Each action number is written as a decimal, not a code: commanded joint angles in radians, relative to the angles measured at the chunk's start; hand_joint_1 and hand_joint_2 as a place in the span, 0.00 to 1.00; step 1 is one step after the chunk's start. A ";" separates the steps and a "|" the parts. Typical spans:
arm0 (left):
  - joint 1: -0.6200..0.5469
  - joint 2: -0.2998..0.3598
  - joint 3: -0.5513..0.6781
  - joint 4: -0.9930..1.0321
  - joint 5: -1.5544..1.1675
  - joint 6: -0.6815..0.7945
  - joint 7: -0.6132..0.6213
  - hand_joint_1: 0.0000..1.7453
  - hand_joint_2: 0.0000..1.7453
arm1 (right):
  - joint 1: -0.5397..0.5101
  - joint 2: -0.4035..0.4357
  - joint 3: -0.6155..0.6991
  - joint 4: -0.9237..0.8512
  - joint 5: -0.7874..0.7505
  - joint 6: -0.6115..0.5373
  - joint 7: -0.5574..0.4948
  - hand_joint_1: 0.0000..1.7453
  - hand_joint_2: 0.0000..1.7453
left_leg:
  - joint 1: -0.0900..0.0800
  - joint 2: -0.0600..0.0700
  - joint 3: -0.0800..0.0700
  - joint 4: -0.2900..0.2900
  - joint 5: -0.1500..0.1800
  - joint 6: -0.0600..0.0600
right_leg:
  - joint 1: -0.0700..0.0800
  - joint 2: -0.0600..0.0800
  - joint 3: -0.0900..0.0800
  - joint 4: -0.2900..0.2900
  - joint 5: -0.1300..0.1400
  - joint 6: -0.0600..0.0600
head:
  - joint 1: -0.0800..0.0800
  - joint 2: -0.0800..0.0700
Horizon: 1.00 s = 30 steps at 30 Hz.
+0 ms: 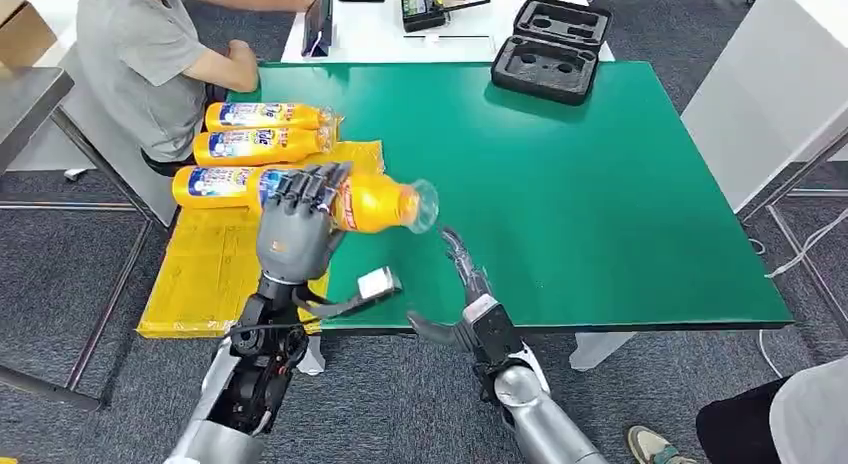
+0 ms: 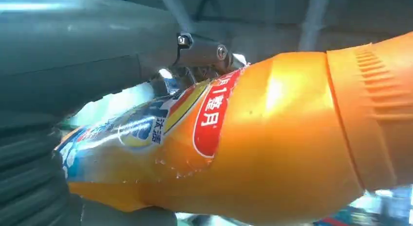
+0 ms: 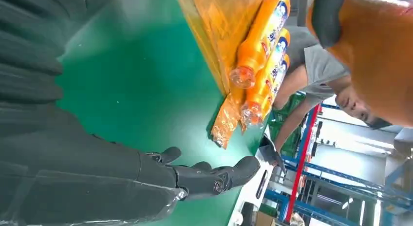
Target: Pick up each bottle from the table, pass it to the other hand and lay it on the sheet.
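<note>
Bottles: three on sheet [image 1: 215, 269]; fourth bottle [image 1: 375, 202] in left hand [image 1: 293, 229] fingers; right hand [image 1: 462, 269] fingers spread.

Silver arms are ending in dark grey hands: the left hand [image 1: 298, 224] and right hand [image 1: 468, 274] are showing ribbed grey covers, with black cabling along the left forearm.

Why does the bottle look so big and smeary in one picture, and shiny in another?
Left wrist view: the held bottle sits right at the lens, so it looms soft, with a glare streak. Head view: sharper, its clear cap end glints. Right wrist view: turned sideways, the background washed out bright.
</note>
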 commanded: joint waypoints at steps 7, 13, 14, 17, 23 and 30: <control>-0.359 0.118 -0.322 0.634 -0.010 0.024 0.373 1.00 1.00 | -0.029 0.005 -0.033 0.011 -0.008 0.011 0.003 0.00 1.00 | 0.001 -0.002 0.001 0.000 0.001 -0.001 | 0.001 -0.002 0.001 0.000 0.000 -0.001 | 0.000 0.000; -0.428 0.120 -0.382 0.744 -0.010 -0.087 0.427 1.00 1.00 | -0.033 0.016 -0.040 0.023 -0.008 0.025 0.003 0.00 1.00 | 0.001 0.000 0.000 0.001 0.000 -0.001 | 0.001 0.000 0.001 0.000 0.000 -0.001 | 0.000 0.000; -0.428 0.120 -0.382 0.744 -0.010 -0.087 0.427 1.00 1.00 | -0.033 0.016 -0.040 0.023 -0.008 0.025 0.003 0.00 1.00 | 0.002 0.000 0.001 0.001 0.000 -0.002 | 0.002 0.000 0.001 0.000 0.000 -0.002 | 0.000 0.000; -0.428 0.120 -0.382 0.744 -0.010 -0.087 0.427 1.00 1.00 | -0.033 0.016 -0.040 0.023 -0.008 0.025 0.003 0.00 1.00 | 0.002 0.001 0.001 0.001 0.000 -0.002 | 0.002 0.001 0.001 0.000 0.000 -0.002 | 0.000 0.000; -0.463 0.134 -0.392 0.766 0.010 -0.119 0.432 1.00 1.00 | -0.031 0.020 -0.042 0.026 -0.008 0.024 0.003 0.00 1.00 | 0.001 0.001 0.000 0.001 0.000 -0.001 | 0.001 0.001 0.000 0.001 0.000 -0.001 | 0.000 0.000; -0.509 0.157 -0.418 0.788 -0.010 -0.140 0.499 1.00 1.00 | -0.025 0.017 -0.042 0.027 -0.005 0.021 0.003 0.00 1.00 | 0.001 0.000 -0.001 0.001 0.000 -0.001 | 0.001 0.000 -0.001 0.001 0.000 -0.001 | 0.000 0.000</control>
